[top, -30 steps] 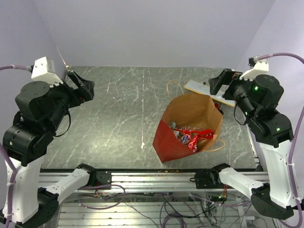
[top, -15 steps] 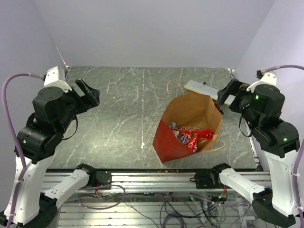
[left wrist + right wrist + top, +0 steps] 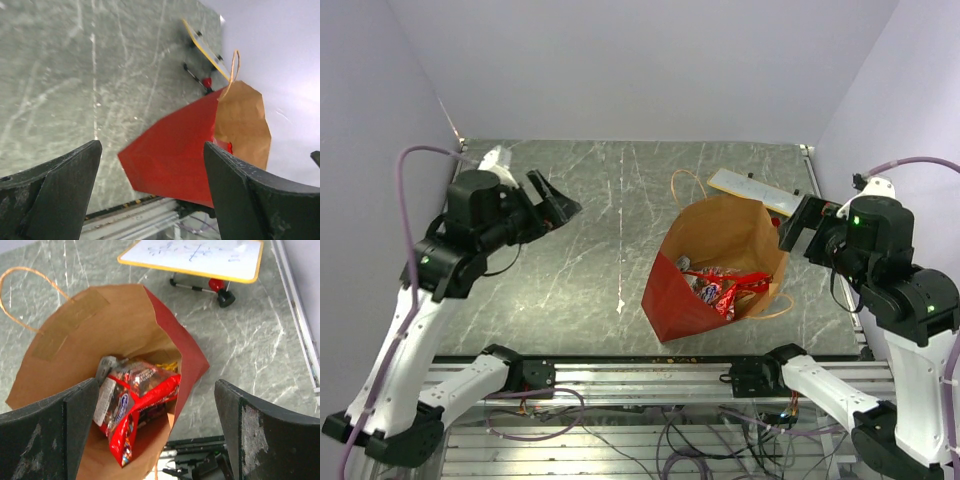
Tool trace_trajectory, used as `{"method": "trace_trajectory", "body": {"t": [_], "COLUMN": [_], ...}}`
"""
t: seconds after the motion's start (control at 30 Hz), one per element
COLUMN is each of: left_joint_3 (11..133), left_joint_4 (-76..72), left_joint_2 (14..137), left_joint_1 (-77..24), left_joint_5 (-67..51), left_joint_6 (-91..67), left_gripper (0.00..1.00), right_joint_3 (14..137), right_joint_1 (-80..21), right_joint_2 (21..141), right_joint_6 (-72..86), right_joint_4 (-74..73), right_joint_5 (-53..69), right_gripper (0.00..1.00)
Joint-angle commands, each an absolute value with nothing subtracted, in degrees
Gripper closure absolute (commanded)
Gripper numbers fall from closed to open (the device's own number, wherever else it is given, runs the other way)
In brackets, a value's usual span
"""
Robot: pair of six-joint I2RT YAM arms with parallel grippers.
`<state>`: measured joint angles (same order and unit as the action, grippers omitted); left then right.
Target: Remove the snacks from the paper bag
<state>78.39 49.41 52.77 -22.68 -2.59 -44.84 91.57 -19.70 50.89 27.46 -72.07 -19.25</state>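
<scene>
The brown paper bag (image 3: 725, 232) with red side panels lies open on the right half of the table. Inside it are the snacks (image 3: 722, 285): a large red chip bag (image 3: 137, 395), a silver packet (image 3: 104, 366) and a bit of yellow wrapper (image 3: 167, 366). My right gripper (image 3: 798, 228) is open and empty, hovering above the bag's mouth (image 3: 157, 435). My left gripper (image 3: 560, 205) is open and empty over the left half of the table, well apart from the bag. Its view shows the bag's red side (image 3: 175, 160) between the fingers (image 3: 60, 190).
A flat white board with a yellow edge (image 3: 750, 190) lies behind the bag, also in the right wrist view (image 3: 195, 255). A small red-and-black object (image 3: 220, 290) lies beside it. The bag's loop handles (image 3: 685, 185) stick out. The table's metal rail (image 3: 640, 375) runs along the near edge.
The left arm has swung forward and right, its gripper now out over the table. The right arm has dropped lower and moved in toward the bag. The bag has not moved.
</scene>
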Motion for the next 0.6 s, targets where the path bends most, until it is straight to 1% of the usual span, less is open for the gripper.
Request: {"method": "trace_trajectory", "body": {"t": [0.0,0.17,0.27,0.4,0.57], "left_joint_3": [73.48,66.62,66.54,72.44,82.96], "left_joint_4": [38.15,23.58,20.02,22.49,27.02], "left_joint_2": [56.15,59.41,63.88,71.99,81.87], "left_joint_1": [-22.83,-25.70,-29.88,-36.17,-40.92], "left_joint_5": [-17.10,-22.53,-22.38,-18.77,-14.54], "left_joint_6": [-52.20,-60.38,-61.79,-57.39,-51.81], "left_gripper": [0.07,0.07,0.07,0.07,0.07], "right_joint_3": [90.57,89.51,89.33,89.39,89.97], "right_joint_1": [-19.30,-19.18,-19.13,-19.11,-19.08], "right_joint_2": [49.41,48.55,48.45,48.68,48.53], "right_joint_6": [28.02,30.27,31.21,31.75,30.99], "right_joint_4": [-77.09,-78.27,-78.50,-78.25,-78.99], "right_joint_5": [-14.99,-10.85,-10.55,-10.20,-12.38], "right_gripper": [0.00,0.00,0.00,0.00,0.00]}}
